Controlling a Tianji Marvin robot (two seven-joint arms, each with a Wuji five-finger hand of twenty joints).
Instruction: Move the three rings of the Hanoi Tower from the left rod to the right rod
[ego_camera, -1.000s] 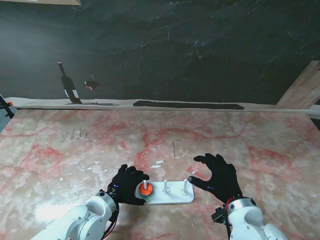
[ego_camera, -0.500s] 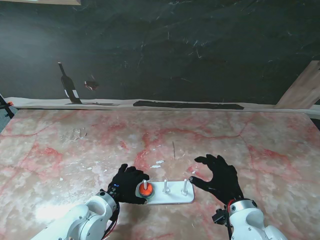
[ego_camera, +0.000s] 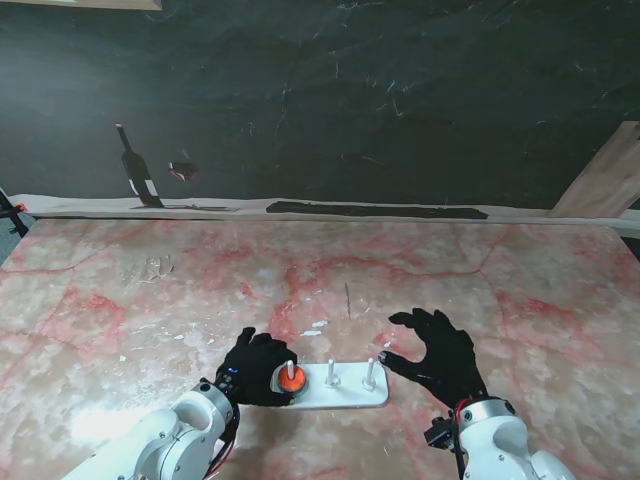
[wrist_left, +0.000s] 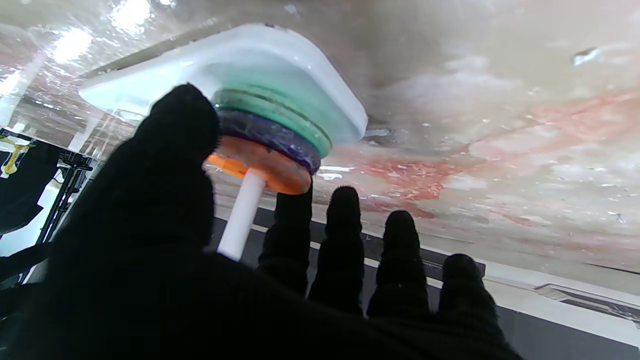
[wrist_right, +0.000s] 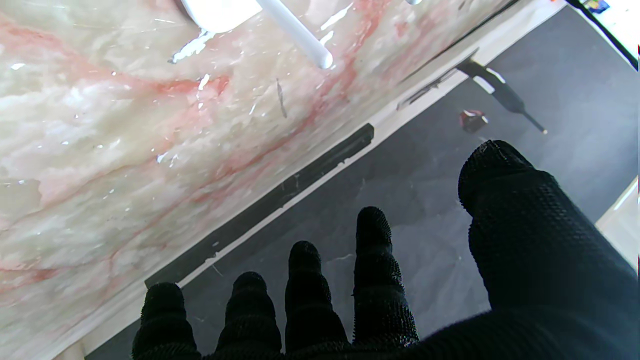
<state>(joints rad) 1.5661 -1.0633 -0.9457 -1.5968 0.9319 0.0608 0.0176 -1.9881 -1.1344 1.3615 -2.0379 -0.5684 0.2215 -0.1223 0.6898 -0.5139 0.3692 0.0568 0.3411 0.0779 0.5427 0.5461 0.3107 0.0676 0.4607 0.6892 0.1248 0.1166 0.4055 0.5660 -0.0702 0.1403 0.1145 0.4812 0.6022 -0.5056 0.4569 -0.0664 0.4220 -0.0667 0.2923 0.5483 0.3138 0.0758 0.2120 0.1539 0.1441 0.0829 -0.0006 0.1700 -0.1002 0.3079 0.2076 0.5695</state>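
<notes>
The white base (ego_camera: 345, 392) carries three white rods. On the left rod (ego_camera: 290, 366) sit three rings, orange (wrist_left: 260, 167) on top, then blue (wrist_left: 272, 137), then green (wrist_left: 277, 110). My left hand (ego_camera: 252, 368) is against this stack from the left. In the left wrist view its thumb (wrist_left: 172, 150) and index finger are open on either side of the orange ring, which still rests on the stack. The middle rod (ego_camera: 331, 372) and right rod (ego_camera: 369, 373) are bare. My right hand (ego_camera: 440, 355) hovers just right of the base, fingers spread, holding nothing.
The table (ego_camera: 500, 280) is pink-veined marble with small white flecks (ego_camera: 316, 326) just beyond the base. A dark wall rises behind its far edge, and a wooden board (ego_camera: 610, 175) leans at the far right.
My left hand's fingers have drawn in a little around the orange ring. The right hand has not moved. The rings have not moved.
</notes>
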